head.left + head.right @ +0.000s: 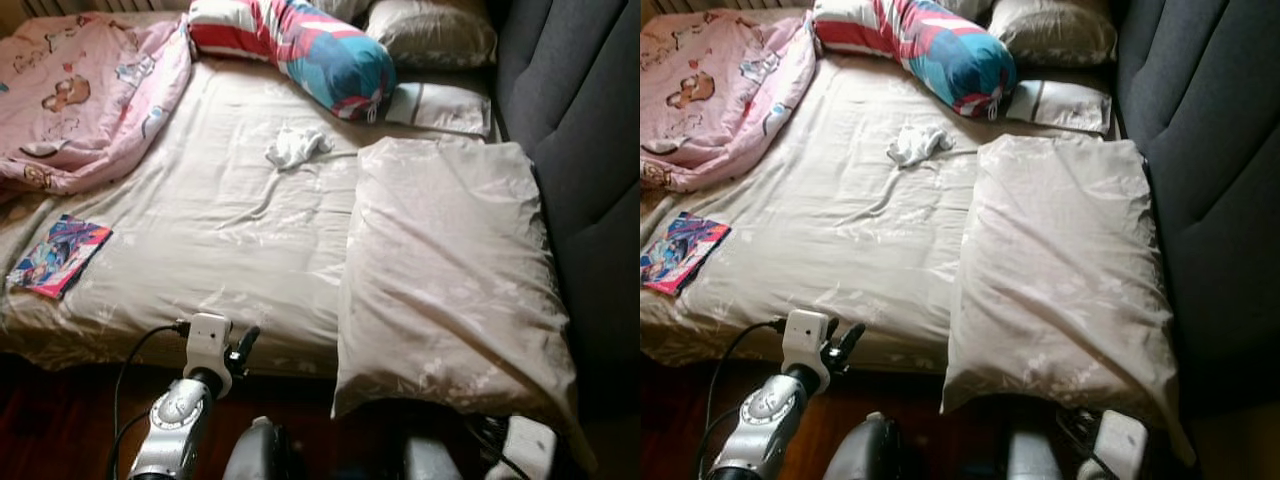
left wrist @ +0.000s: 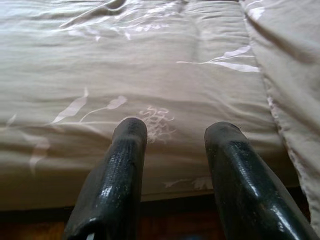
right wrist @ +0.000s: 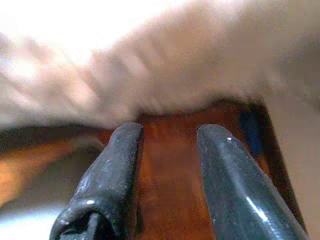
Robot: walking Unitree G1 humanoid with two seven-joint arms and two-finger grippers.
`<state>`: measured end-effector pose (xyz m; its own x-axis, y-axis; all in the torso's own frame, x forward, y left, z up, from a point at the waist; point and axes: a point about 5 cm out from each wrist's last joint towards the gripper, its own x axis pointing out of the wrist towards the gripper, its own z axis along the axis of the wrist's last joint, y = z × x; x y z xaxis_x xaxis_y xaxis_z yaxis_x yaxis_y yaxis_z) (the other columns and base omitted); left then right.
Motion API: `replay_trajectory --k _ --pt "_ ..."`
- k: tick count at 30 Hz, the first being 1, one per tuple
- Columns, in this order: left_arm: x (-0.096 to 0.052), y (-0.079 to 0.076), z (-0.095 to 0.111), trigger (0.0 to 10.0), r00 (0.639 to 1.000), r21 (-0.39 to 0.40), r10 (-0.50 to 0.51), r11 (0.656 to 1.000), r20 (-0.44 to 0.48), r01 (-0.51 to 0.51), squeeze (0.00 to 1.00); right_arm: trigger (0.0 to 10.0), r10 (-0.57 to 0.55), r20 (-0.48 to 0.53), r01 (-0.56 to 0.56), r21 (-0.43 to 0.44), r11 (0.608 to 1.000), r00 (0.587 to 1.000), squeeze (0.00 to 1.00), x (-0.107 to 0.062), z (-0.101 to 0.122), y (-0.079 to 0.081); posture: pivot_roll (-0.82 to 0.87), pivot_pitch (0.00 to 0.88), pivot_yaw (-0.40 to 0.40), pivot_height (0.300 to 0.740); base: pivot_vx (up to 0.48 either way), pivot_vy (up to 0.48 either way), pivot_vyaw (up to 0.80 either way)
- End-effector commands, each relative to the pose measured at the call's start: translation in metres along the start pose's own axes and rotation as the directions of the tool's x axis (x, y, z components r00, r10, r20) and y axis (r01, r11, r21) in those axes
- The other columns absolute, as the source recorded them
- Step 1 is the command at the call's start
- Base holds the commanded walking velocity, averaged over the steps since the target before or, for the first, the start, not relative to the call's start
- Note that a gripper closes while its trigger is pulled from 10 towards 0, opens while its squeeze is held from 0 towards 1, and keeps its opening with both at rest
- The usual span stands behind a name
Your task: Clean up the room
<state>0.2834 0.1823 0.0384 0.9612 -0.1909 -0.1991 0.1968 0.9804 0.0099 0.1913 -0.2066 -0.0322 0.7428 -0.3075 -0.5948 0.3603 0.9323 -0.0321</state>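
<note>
A crumpled white cloth (image 1: 296, 147) lies on the beige bed sheet (image 1: 220, 230), toward the far side of the bed. A colourful book (image 1: 60, 255) rests near the bed's left front corner. My left gripper (image 1: 243, 348) is raised at the bed's front edge, well short of both. In the left wrist view it (image 2: 175, 132) is open and empty, pointing across the sheet. My right gripper (image 3: 167, 132) is open too, low over reddish wood floor under the overhanging edge of a large beige pillow (image 1: 450, 270).
A pink blanket (image 1: 90, 90) is bunched at the far left. A striped bolster (image 1: 300, 45), a grey pillow (image 1: 430, 35) and a small flat pillow (image 1: 440, 107) lie at the far end. A dark padded headboard (image 1: 580, 120) lines the right side.
</note>
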Motion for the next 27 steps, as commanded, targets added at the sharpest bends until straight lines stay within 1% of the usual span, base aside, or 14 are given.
replay_trajectory --k 1,4,7,9,10,11,13,15,18,21,23,25,26,27 --pt "-0.007 0.006 -0.009 10.0 0.999 0.028 0.013 1.000 -0.037 -0.012 0.00 10.0 0.050 -0.026 -0.051 -0.042 0.998 0.998 0.00 0.004 -0.006 0.001 -0.05 0.230 0.075 0.662 0.000 0.000 0.00" --pt "-0.008 0.007 -0.009 10.0 0.999 0.031 0.014 0.999 -0.038 -0.012 0.00 10.0 0.072 -0.048 -0.074 -0.061 0.995 0.996 0.00 0.015 -0.004 0.005 -0.04 0.235 0.084 0.662 0.000 0.000 0.00" --pt "-0.009 0.007 -0.009 10.0 0.999 0.032 0.014 0.999 -0.038 -0.012 0.00 10.0 0.104 -0.050 -0.107 -0.060 0.992 0.993 0.00 0.020 -0.003 0.009 -0.03 0.236 0.088 0.662 0.000 0.000 0.00" --pt "-0.010 0.008 -0.010 10.0 0.999 0.034 0.013 0.999 -0.039 -0.012 0.00 10.0 0.135 -0.077 -0.141 -0.072 0.987 0.988 0.00 0.022 -0.005 0.015 -0.03 0.241 0.092 0.662 0.000 0.000 0.00" --pt "-0.010 0.008 -0.010 10.0 0.999 0.034 0.013 0.999 -0.039 -0.012 0.00 10.0 0.135 -0.077 -0.141 -0.072 0.987 0.988 0.00 0.022 -0.005 0.015 -0.03 0.241 0.092 0.662 0.000 0.000 0.00" --pt "-0.011 0.009 -0.010 10.0 0.999 0.037 0.014 0.999 -0.040 -0.013 0.00 10.0 0.157 -0.113 -0.168 -0.100 0.981 0.981 0.00 0.024 -0.009 0.020 -0.02 0.243 0.094 0.662 0.000 0.000 0.00" --pt "-0.013 0.010 -0.010 10.0 0.999 0.040 0.016 0.999 -0.040 -0.015 0.00 10.0 0.154 -0.134 -0.171 -0.123 0.978 0.979 0.00 0.026 -0.011 0.023 0.00 0.247 0.098 0.662 0.000 0.000 0.00" --pt "-0.016 0.013 -0.010 10.0 0.999 0.045 0.021 0.999 -0.041 -0.019 0.00 10.0 0.150 -0.117 -0.162 -0.105 0.981 0.982 0.00 0.029 -0.008 0.028 0.01 0.253 0.103 0.662 0.000 0.000 0.00" --pt "-0.018 0.013 -0.010 10.0 0.999 0.048 0.022 0.999 -0.042 -0.020 0.00 10.0 0.149 -0.107 -0.160 -0.094 0.983 0.983 0.00 0.031 -0.005 0.030 0.02 0.257 0.106 0.662 0.000 0.000 0.00" --pt "-0.023 0.014 -0.012 10.0 0.999 0.052 0.022 0.998 -0.044 -0.020 0.00 10.0 0.145 -0.080 -0.152 -0.098 0.983 0.986 0.00 0.035 0.004 0.036 0.04 0.264 0.110 0.662 0.000 0.000 0.00" --pt "-0.025 0.014 -0.012 10.0 0.999 0.055 0.026 0.998 -0.045 -0.023 0.00 10.0 0.143 -0.059 -0.148 -0.087 0.985 0.988 0.00 0.039 0.015 0.040 0.06 0.269 0.111 0.662 0.000 0.000 0.00" --pt "-0.028 0.016 -0.013 10.0 0.998 0.060 0.032 0.998 -0.048 -0.029 0.00 10.0 0.136 -0.027 -0.137 -0.068 0.988 0.990 0.00 0.043 0.029 0.043 0.07 0.277 0.111 0.662 0.000 0.000 0.00" --pt "-0.032 0.018 -0.013 10.0 0.998 0.064 0.041 0.997 -0.050 -0.038 0.00 10.0 0.138 0.013 -0.137 -0.062 0.989 0.990 0.00 0.048 0.047 0.047 0.08 0.280 0.111 0.662 0.000 0.000 0.00" --pt "-0.033 0.019 -0.013 10.0 0.998 0.065 0.044 0.997 -0.050 -0.041 0.00 10.0 0.139 0.027 -0.137 -0.062 0.989 0.990 0.00 0.050 0.053 0.048 0.09 0.282 0.111 0.662 0.000 0.000 0.00"
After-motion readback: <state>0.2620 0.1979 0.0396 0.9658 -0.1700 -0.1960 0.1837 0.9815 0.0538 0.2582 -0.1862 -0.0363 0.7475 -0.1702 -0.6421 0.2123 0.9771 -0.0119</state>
